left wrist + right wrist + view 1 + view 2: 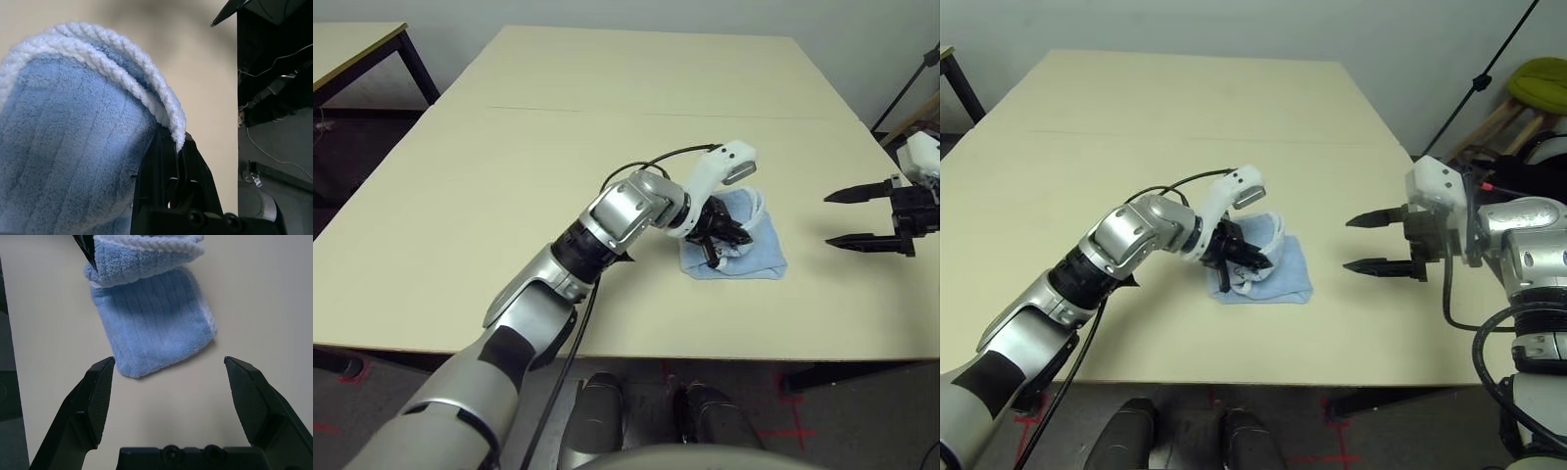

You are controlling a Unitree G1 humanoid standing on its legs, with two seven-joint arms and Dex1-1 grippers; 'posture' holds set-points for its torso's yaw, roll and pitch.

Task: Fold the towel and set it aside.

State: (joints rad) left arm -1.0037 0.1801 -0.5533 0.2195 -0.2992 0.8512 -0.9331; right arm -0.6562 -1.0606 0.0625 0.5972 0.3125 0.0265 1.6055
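Observation:
The light-blue towel [759,253] with white stitched edging lies folded on the beige table [460,215], near the front edge and right of centre. My left gripper [722,241] is shut on the towel's white-edged layers and holds them lifted and curled above the flat lower part. In the left wrist view the black fingers [168,161] pinch the white edging of the towel [73,147]. My right gripper [1367,242] stands open, with nothing in it, a short way to the right of the towel [151,328], and points at it.
The table's front edge [636,354] runs close below the towel. A second table [352,44] stands at the back left. A black stand pole [1489,69] and a green-topped stool [1540,83] stand beyond the table's right side.

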